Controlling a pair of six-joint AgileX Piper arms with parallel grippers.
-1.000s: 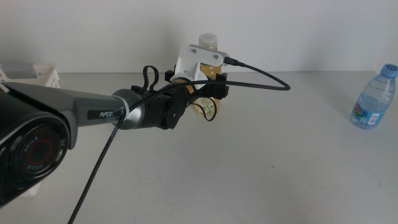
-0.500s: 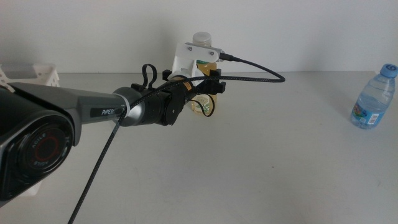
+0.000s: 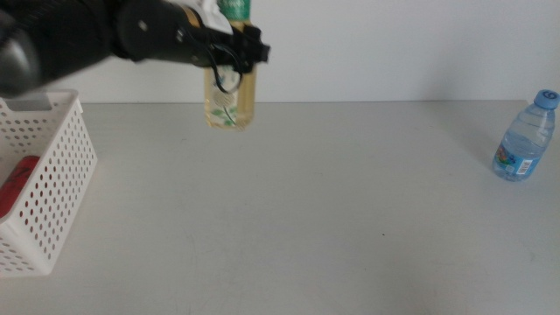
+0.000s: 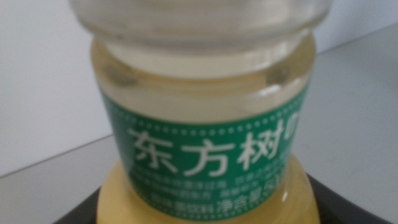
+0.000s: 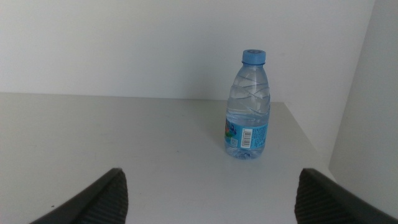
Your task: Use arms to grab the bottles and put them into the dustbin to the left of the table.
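Observation:
My left gripper (image 3: 231, 51) is shut on the yellowish tea bottle (image 3: 230, 103), holding it upright by its upper part in the air above the back left of the table (image 3: 306, 219). In the left wrist view the tea bottle (image 4: 205, 143) and its green label fill the picture. The white dustbin (image 3: 54, 166) stands at the left edge with the red can (image 3: 17, 185) lying inside. The blue-capped water bottle (image 3: 525, 138) stands upright at the far right. My right gripper (image 5: 211, 202) is open, facing the water bottle (image 5: 247, 106) from a distance; it is out of the middle view.
A pale wall runs behind the table. In the right wrist view the table's edge lies just beyond the water bottle, next to a white side wall (image 5: 367, 93).
The left arm has swung up and to the left with the tea bottle, lifting it off the table. The red can inside the dustbin has come into view.

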